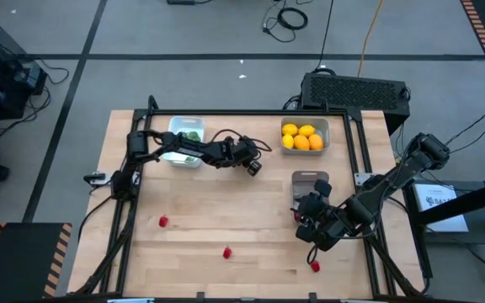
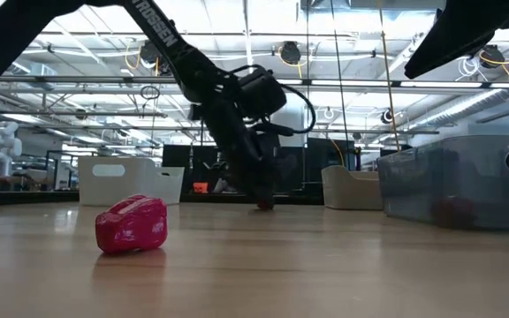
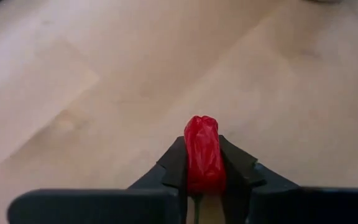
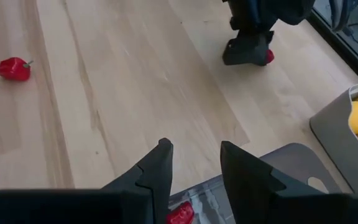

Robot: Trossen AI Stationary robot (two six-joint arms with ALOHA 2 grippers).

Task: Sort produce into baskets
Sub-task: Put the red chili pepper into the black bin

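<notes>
Baskets: three, one white, one pale grey, one darker grey
Lemons and oranges: five in the pale grey basket
Loose red pieces on the table: three
Red pieces held: one
Arms: two

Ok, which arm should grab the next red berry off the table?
The right. The right gripper is open and empty, and a loose red berry lies close beside it. The left gripper is busy, shut on another red berry.

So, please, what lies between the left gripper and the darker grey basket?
Bare tabletop, in the high view, between the left gripper with its red piece and the darker grey basket.
</notes>
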